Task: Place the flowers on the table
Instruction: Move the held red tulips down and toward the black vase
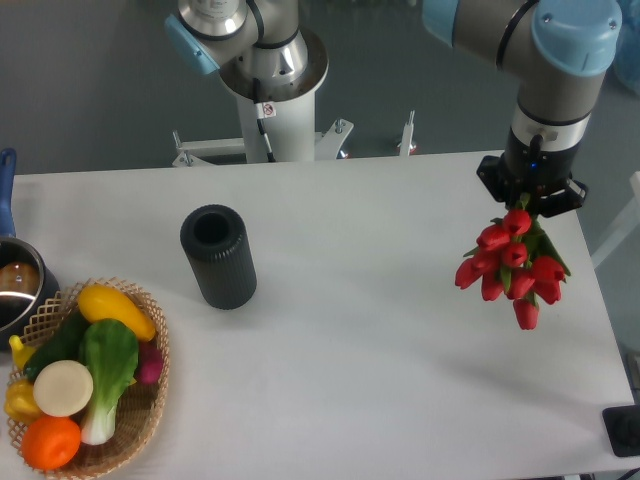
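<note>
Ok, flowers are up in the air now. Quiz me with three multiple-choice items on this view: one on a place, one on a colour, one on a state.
1. Where does the black cylinder stand?
A. in the basket
B. on the table, right of the basket
C. under the flowers

2. What colour are the flower heads?
A. red
B. yellow
C. white

3. How are the flowers right now?
A. lying flat on the table
B. standing in the black cylinder
C. hanging heads down from the gripper

Answers:
1 B: it stands upright on the white table, apart from the wicker basket at the left edge.
2 A: every tulip head in the bunch is red.
3 C: the gripper holds the stem end above the table's right side, with the blooms dangling below it.
</note>
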